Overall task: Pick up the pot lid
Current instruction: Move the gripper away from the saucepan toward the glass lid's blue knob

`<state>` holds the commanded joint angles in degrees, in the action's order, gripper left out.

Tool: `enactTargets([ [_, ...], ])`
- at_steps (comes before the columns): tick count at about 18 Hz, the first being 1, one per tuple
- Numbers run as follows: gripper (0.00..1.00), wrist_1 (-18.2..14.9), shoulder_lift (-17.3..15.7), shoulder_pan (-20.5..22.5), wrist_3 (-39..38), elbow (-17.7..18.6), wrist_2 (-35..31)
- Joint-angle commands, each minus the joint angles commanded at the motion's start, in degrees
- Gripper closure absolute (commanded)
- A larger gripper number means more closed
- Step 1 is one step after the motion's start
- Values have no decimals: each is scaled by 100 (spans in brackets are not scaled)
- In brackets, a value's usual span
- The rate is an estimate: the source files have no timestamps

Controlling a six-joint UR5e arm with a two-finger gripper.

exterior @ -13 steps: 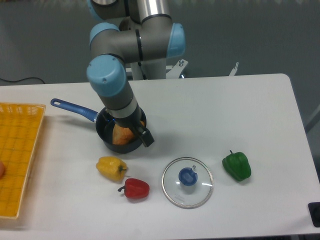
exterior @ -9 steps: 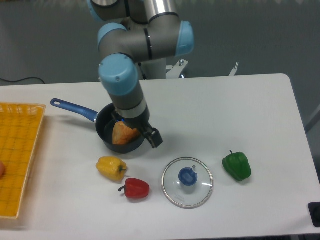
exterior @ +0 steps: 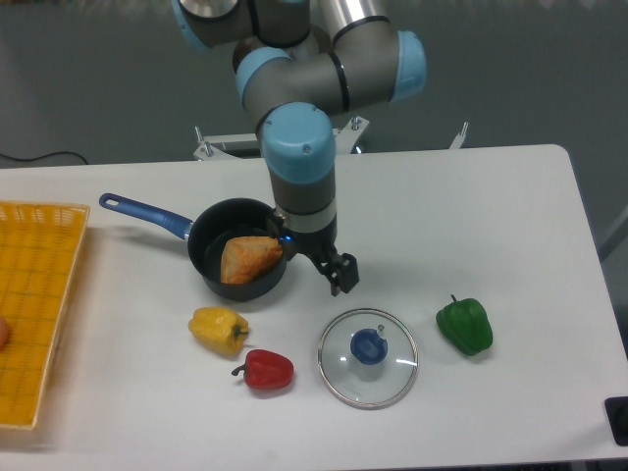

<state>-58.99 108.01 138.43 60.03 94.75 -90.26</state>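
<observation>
At the far left, a yellow basket (exterior: 61,235) is cut off by the edge of the view. To its right, a dark pan (exterior: 208,270) with a blue handle (exterior: 147,214) is seen, and an orange-brown item (exterior: 247,259) is held within it. Below the pan, a yellow pepper (exterior: 218,330) and a red pepper (exterior: 265,370) are laid on the white surface (exterior: 128,392). Farther right, the pincer (exterior: 314,261) is pointed downward between the pan and the lid, with its two fingers set apart; the gap appears fairly wide, though its full extent is hard to be judged from this angle. Nothing is seen to be gripped, and no contact with the lid is shown; one finger is seen close beside the pan's rim, but whether that rim is touched cannot be told. The glass pot lid (exterior: 368,359) is laid flat, with its blue knob (exterior: 368,345) uppermost. The approach is judged to be the step in hand, the grasp not yet made. For the next move, the pincer should be brought over the knob, centred and lowered with its fingers on either side, before being closed; if it is placed off-centre, the smooth lid could be nudged or tipped. Farthest right among the vegetables, a green pepper (exterior: 465,327) is seen, well apart from the pincer
</observation>
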Motion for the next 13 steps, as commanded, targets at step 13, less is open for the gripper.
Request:
enactTargets([
  [13, 0, 440, 598, 369, -87, -26, -220],
])
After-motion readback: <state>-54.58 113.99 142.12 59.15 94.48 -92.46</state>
